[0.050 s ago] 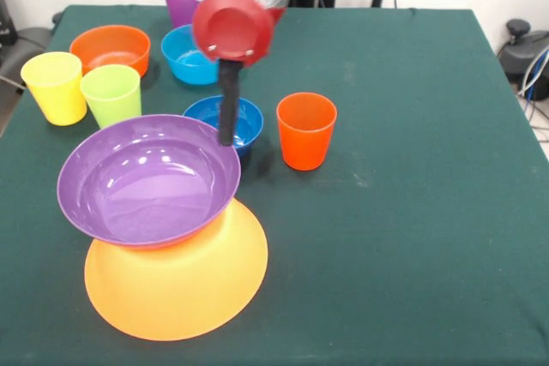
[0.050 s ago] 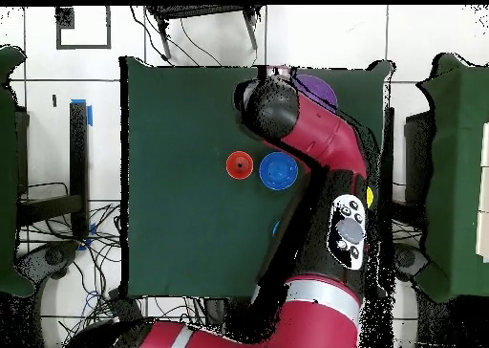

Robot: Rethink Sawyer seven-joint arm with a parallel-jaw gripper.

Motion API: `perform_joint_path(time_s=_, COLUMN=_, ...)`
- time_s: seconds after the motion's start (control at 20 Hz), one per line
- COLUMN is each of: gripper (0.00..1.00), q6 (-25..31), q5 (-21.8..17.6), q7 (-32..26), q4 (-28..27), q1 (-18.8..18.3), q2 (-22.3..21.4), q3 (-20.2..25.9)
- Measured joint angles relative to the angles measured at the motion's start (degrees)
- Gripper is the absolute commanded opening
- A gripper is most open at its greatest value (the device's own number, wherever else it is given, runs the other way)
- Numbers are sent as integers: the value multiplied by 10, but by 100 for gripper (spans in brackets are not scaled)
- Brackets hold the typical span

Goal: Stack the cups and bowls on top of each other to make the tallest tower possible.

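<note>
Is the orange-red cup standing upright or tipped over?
Upright: the orange-red cup stands on the table with its open mouth up, apart from the dark blue bowl.

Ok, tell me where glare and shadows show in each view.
Front view: bright window-like glare sits inside the wide purple bowl, a softer sheen on the yellow-orange plate beneath it, and the orange-red cup throws a faint shadow on the green table. Overhead view: lighting is flat, no clear glare, and the arm hides most bowls.
</note>
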Motion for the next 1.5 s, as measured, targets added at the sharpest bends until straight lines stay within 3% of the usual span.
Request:
perform_joint_path(time_s=0.4, gripper=100, q6=0, q5=12, q7=0, q4=5, q1=12, q2=-3, q3=12)
perform_joint_path(time_s=1.0, gripper=100, q6=-31, q5=11, q7=0, q4=72, q1=-4, q2=0, q3=71)
perform_joint_path(time_s=1.5, gripper=100, q6=-32, q5=11, q7=0, q4=106, q1=21, q2=-2, q3=68)
